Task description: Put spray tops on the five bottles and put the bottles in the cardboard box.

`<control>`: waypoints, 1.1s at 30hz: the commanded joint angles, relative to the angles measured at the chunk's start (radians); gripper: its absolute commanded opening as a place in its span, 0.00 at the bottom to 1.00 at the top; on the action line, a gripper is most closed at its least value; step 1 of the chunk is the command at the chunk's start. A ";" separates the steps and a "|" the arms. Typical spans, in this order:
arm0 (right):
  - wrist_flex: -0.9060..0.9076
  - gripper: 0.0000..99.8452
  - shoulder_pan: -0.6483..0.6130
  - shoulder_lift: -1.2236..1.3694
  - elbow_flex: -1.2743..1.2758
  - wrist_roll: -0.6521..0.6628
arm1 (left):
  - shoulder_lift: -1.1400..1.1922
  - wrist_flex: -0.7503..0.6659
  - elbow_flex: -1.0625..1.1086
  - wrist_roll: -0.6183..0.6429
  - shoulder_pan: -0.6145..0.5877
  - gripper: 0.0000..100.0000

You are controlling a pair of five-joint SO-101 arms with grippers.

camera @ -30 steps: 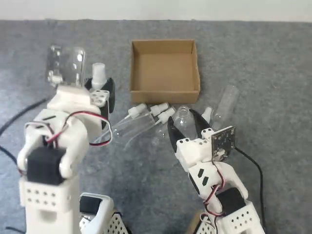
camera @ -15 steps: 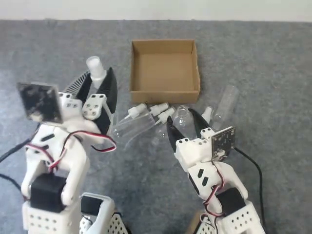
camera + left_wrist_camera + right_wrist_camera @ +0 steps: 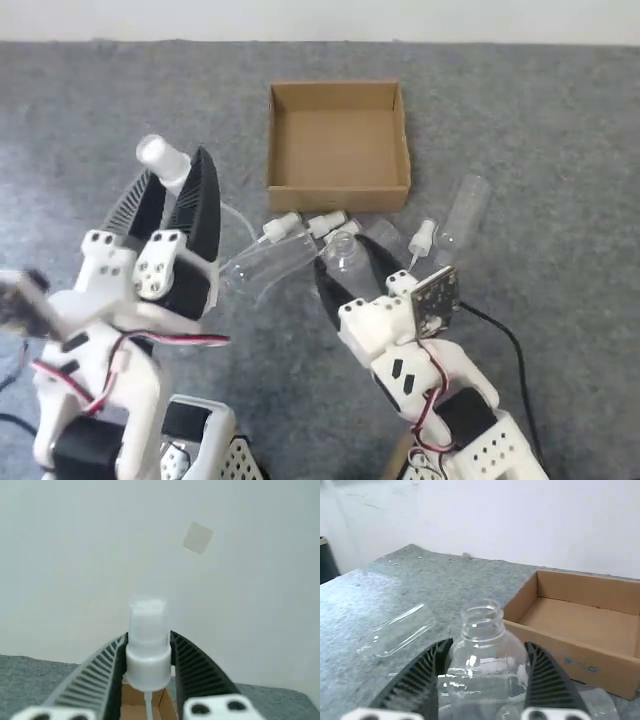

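Over on the left of the worktop (image 3: pixel 560 120), the left end effector (image 3: pixel 175 175) is lifted up off the surface and clamped round a white spray top (image 3: pixel 160 155). The fingers are closed snug on its collar, and the thin dip tube hangs down between them in the left wrist view. The right end effector (image 3: pixel 348 262) sits near the middle, just in front of the cardboard box (image 3: pixel 338 198). It's pinching a clear bottle (image 3: pixel 341 246) by the body, standing more or less upright with the open neck pointing up and nothing on it yet. So the bit that matters is that the bottle mouth is to the right of the spray top and a bit nearer, with a clear gap between them. The bottle's long axis is vertical, so I reckon the tube has to come over and drop pretty much straight down into that neck. The left arm's got the part, so it's the obvious one to close that gap. The box is empty, and the other bottles (image 3: pixel 268 258) are lying on their sides spread about the worktop.
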 commanded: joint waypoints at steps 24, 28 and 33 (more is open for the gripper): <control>0.002 0.10 -0.243 -0.015 0.021 -0.005 | -0.284 -0.087 0.208 0.018 0.164 0.02; 0.002 0.10 -0.243 -0.015 0.021 -0.005 | -0.284 -0.087 0.209 0.017 0.180 0.02; 0.001 0.10 -0.243 -0.018 0.021 -0.005 | -0.288 -0.087 0.240 0.017 0.180 0.02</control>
